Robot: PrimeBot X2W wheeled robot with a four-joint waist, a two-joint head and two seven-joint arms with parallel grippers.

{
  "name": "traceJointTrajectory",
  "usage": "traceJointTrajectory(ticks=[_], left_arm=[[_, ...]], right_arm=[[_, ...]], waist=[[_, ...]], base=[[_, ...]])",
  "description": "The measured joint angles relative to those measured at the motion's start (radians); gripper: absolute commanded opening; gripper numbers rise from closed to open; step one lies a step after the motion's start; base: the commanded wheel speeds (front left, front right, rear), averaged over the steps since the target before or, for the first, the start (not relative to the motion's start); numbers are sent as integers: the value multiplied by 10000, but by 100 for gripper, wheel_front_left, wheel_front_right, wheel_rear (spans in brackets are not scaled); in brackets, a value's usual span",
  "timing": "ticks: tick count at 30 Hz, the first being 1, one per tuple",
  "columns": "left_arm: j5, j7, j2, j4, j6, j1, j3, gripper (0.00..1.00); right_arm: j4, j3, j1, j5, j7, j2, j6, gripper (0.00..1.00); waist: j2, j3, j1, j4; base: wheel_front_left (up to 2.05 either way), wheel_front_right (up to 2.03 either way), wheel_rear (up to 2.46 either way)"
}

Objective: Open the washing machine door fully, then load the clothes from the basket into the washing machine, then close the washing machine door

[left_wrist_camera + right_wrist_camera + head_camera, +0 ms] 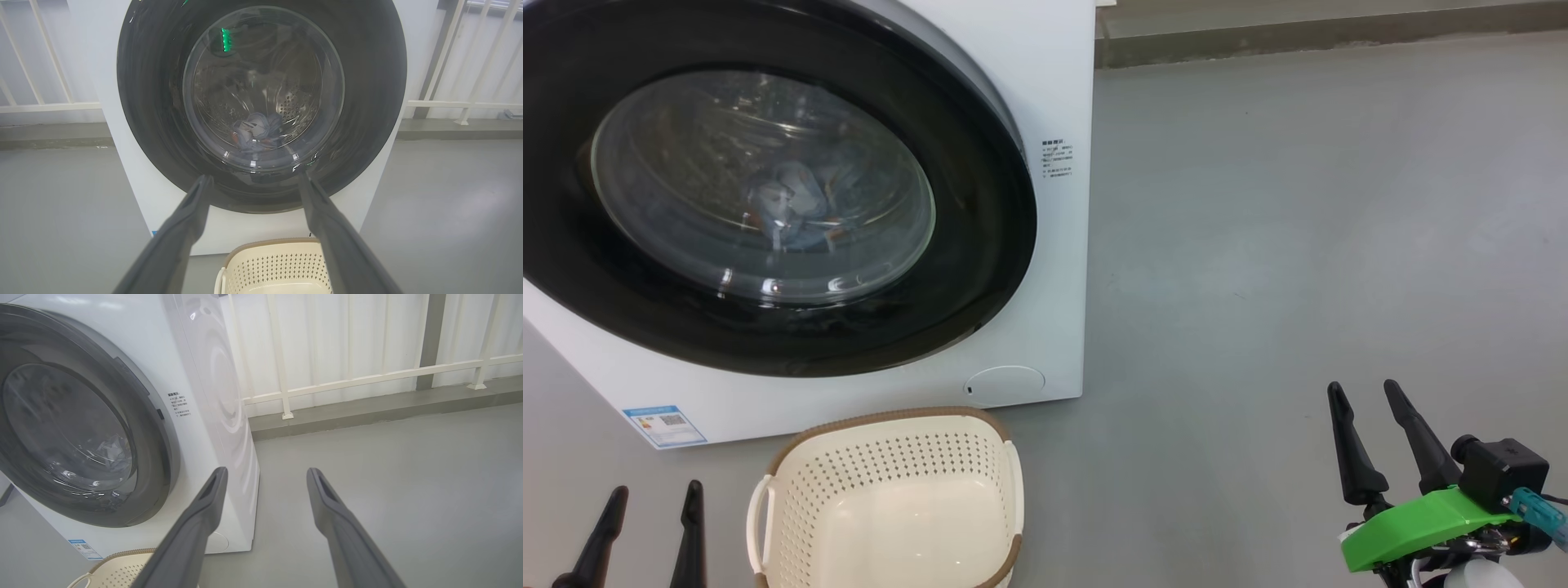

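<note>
Jaws wide, clothes (257, 130) beyond shut door (155, 122)

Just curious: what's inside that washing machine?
Through the closed washing machine door, a small bundle of light blue clothes lies low in the steel drum. The door's black ring hides the drum's edges.

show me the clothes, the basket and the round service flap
clothes (256, 130), left wrist view, middle of the bundle
basket (898, 457), head view, perforated back wall
round service flap (1005, 385), head view, centre of the flap
</note>
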Motion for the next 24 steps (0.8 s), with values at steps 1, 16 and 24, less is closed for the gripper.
traceJointTrajectory(ticks=[1, 16, 24], left_arm=[[0, 0, 0, 0, 2, 0, 15, 100], [23, 0, 58, 4, 2, -2, 245, 100], [23, 0, 56, 10, 2, -2, 240, 100]], right_arm=[[0, 0, 0, -4, 0, 0, 0, 100], [0, -2, 1, -10, 0, -10, 0, 100], [-2, 0, 2, -10, 0, -35, 0, 100]], waist=[[0, -1, 0, 3], [0, 15, 0, 21], [0, -1, 0, 47]], base=[[0, 0, 0], [0, 0, 0], [0, 0, 0]])
